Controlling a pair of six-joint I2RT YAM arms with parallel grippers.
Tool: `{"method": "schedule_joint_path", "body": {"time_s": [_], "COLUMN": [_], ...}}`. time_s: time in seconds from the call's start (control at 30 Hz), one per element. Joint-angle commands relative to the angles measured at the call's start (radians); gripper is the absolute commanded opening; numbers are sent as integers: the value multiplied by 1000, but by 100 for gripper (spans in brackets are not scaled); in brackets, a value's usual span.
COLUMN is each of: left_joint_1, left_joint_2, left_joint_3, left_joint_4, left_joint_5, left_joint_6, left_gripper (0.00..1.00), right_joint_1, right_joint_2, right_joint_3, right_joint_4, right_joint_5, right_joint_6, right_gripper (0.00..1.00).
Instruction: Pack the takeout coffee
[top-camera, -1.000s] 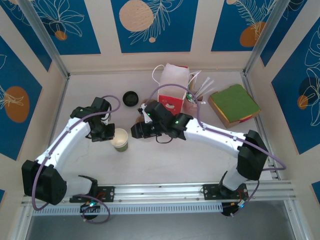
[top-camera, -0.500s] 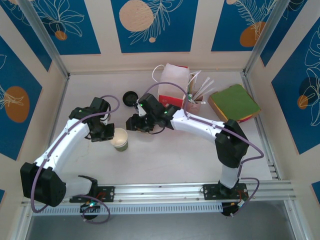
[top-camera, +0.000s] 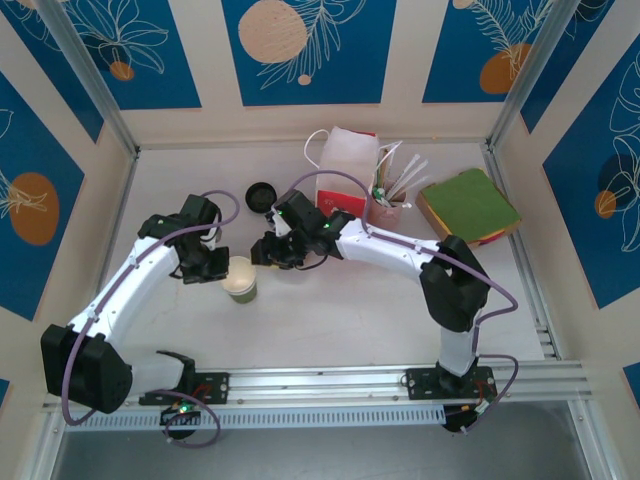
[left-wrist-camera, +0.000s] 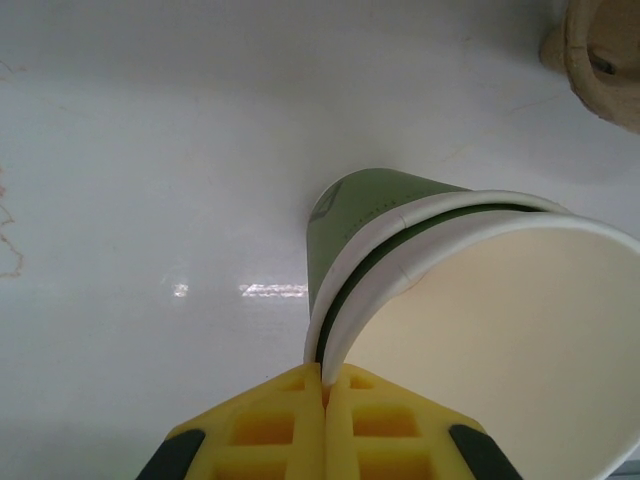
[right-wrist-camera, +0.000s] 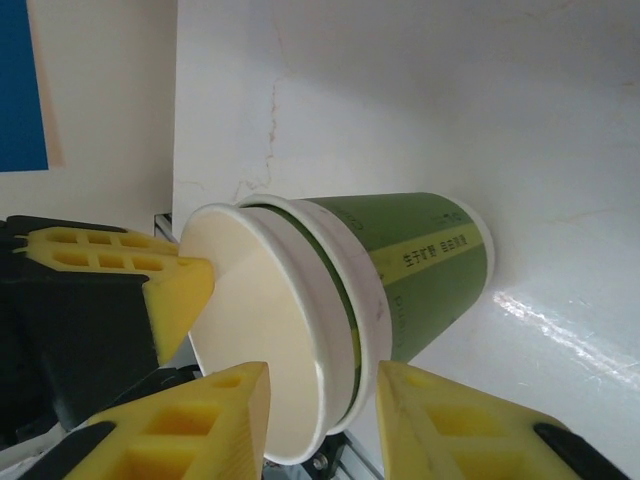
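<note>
- From above, we see the left claw (top-camera: 226, 270) closed on the near-side rim of an open-topped green cup (top-camera: 241, 284) with a cream inside. The right claw (top-camera: 258, 250) hangs just beyond the cup's far rim. A loose black lid (top-camera: 262, 195) lies on the table (top-camera: 330, 320), further out past the right claw, and a red-and-white bag (top-camera: 345, 165) stands behind that arm.
- At the left wrist, we see the left claw (left-wrist-camera: 322, 385) with its yellow pads pressed together, pinching the rim of the green cup (left-wrist-camera: 350, 215). A second rim nests just inside the outer one.
- At the right wrist, we see the right claw (right-wrist-camera: 320, 400) spread. The green cup (right-wrist-camera: 420, 270) has its rim between the fingers. The left claw's pad (right-wrist-camera: 170, 290) touches the cup's mouth opposite.
</note>
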Motion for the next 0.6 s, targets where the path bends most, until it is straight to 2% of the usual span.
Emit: {"method": "schedule_joint_path", "body": {"time_s": [0.0, 0.37, 0.57], "left_joint_1": [12, 13, 13], "left_joint_2": [3, -2, -1], "left_joint_3": [17, 8, 4], "left_joint_4": [2, 2, 0], "left_joint_5": [23, 30, 20], "left_joint_6": [-4, -10, -4], "left_gripper": [1, 1, 1], "right_joint_1": [0, 5, 18], "right_joint_2": [31, 67, 49], "right_joint_3": [32, 66, 90], "right_joint_4": [0, -3, -75], "right_joint_5": [-55, -89, 0], "right_joint_6": [14, 12, -23], "right_gripper": [33, 32, 32]}}
